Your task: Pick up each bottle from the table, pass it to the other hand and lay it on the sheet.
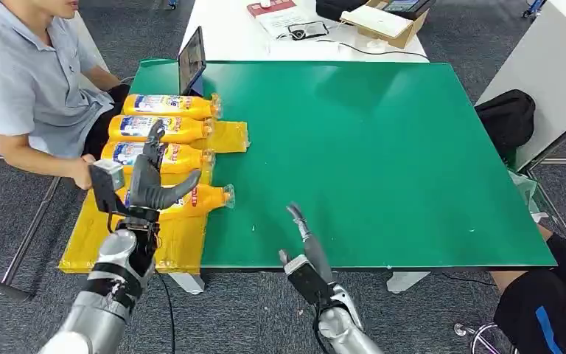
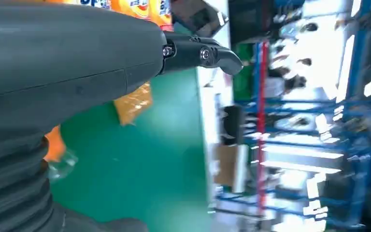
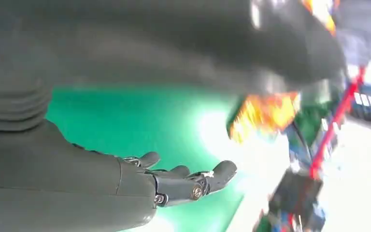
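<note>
A green table (image 1: 354, 155) stood over grey carpet, with a yellow sheet (image 1: 184, 247) along its left edge where four orange bottles (image 1: 163, 130) lay in a row, caps pointing toward the table's middle. My left hand (image 1: 149, 184) hovered over the nearest bottle (image 1: 203, 199), fingers spread and holding nothing. My right hand (image 1: 304, 243) hung empty at the table's near edge, fingers extended and apart.

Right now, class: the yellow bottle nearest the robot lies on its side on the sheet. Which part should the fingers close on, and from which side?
Probably the wide body of the nearest bottle, approached from above with the fingers spanning its width. It lies flat, its narrow clear cap offers little to hold, and the next bottle lies close beside it.
</note>
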Robot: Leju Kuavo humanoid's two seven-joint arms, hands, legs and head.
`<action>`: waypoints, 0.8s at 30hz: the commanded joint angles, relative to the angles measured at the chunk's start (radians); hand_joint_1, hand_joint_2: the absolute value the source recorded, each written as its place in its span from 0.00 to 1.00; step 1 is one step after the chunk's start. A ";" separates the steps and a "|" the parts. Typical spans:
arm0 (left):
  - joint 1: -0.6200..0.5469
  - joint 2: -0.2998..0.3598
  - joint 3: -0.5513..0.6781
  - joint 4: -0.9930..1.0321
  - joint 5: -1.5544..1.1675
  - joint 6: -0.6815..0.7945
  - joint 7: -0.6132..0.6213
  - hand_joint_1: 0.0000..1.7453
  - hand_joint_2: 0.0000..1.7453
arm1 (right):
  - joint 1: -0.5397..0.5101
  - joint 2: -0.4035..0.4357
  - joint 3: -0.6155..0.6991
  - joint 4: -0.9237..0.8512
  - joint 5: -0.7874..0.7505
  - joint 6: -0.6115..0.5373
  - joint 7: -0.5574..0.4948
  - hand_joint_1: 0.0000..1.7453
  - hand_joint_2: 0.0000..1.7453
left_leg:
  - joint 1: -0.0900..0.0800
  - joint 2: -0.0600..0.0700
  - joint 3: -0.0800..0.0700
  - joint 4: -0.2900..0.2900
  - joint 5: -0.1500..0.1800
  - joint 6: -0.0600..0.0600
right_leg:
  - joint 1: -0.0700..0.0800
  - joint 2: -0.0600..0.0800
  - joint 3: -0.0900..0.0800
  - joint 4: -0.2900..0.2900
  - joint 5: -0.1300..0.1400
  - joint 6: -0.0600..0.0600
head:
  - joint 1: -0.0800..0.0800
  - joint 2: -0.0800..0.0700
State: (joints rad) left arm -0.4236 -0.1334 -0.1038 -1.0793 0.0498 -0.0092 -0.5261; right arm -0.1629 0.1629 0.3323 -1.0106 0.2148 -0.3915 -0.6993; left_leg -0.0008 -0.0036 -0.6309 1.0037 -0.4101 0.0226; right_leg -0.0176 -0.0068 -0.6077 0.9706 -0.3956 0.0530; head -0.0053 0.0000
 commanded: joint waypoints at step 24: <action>0.285 -0.141 -0.119 -0.240 0.037 0.349 -0.049 0.00 1.00 | 0.128 0.052 -0.122 -0.314 -0.017 -0.307 0.001 0.00 0.00 | 0.001 0.001 0.006 -0.001 -0.005 -0.002 | 0.001 0.001 0.006 -0.002 -0.003 -0.003 | 0.000 0.000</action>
State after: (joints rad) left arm -0.0757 -0.2735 -0.1934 -1.4141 0.0923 0.3285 -0.5581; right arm 0.0619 0.1705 0.2777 -1.4954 0.1652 -0.6828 -0.6996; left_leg -0.0009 -0.0033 -0.6314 1.0035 -0.4124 0.0222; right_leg -0.0176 -0.0066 -0.6085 0.9700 -0.3965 0.0528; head -0.0057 0.0000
